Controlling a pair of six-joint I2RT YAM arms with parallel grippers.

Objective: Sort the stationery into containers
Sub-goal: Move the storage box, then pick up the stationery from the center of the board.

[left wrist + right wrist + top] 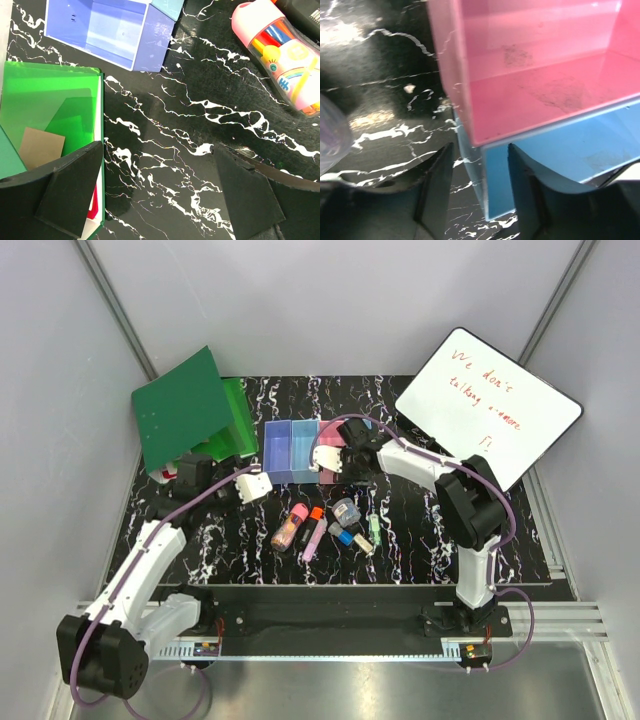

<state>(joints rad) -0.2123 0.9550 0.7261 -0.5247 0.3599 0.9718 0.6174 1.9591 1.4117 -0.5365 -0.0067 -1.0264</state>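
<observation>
The right gripper hangs at the front edge of the row of bins, its jaws parted and gripping nothing; the wall of a light blue bin stands between them, just beside the pink bin. The left gripper is spread wide above the marbled table, near the purple-blue bin and the green folder. The stationery lies on the table in front of the bins, among it a pink-capped tube of pens, an orange-capped marker and a green highlighter.

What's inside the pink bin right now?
In the right wrist view the pink bin shows a bare floor with only smudges and nothing lying on it. Its far end runs off that frame, and from above the right gripper covers most of it, so that part is unseen.
</observation>
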